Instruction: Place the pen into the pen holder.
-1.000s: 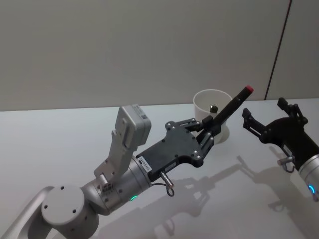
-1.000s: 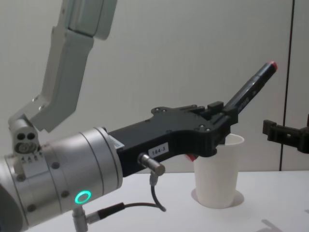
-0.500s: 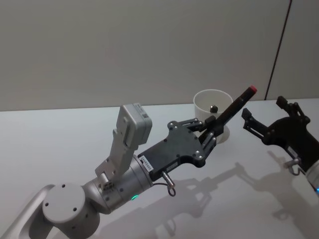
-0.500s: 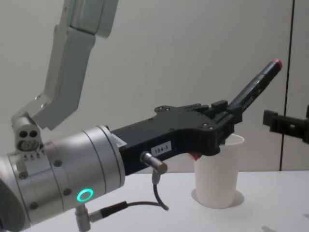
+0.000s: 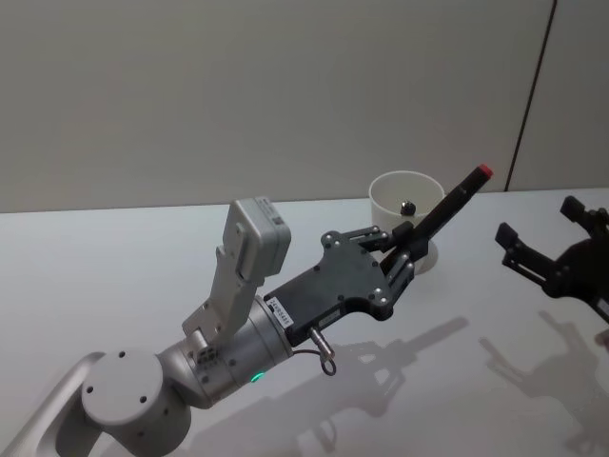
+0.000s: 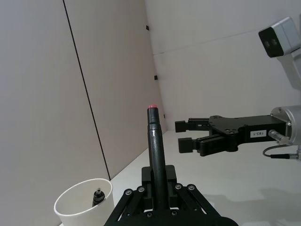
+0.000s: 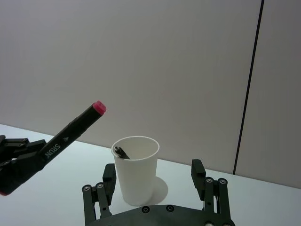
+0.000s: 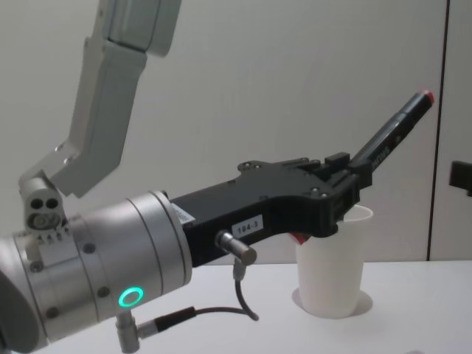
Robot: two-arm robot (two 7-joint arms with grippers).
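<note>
Lab-type rm, white table (image 5: 95, 267), plain wall (image 5: 238, 86)

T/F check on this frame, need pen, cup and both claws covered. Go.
1. The left claw is clamped on the pen. True.
2. The pen is already in the pen holder. False: it is held tilted in the air, apart from the cup, red tip up.
3. The right claw carries a second pen. False: it is open and empty, off to the right.
4. The pen holder stands upright on the table. True.
5. The pen holder is empty. False: a small dark item already sits inside.
</note>
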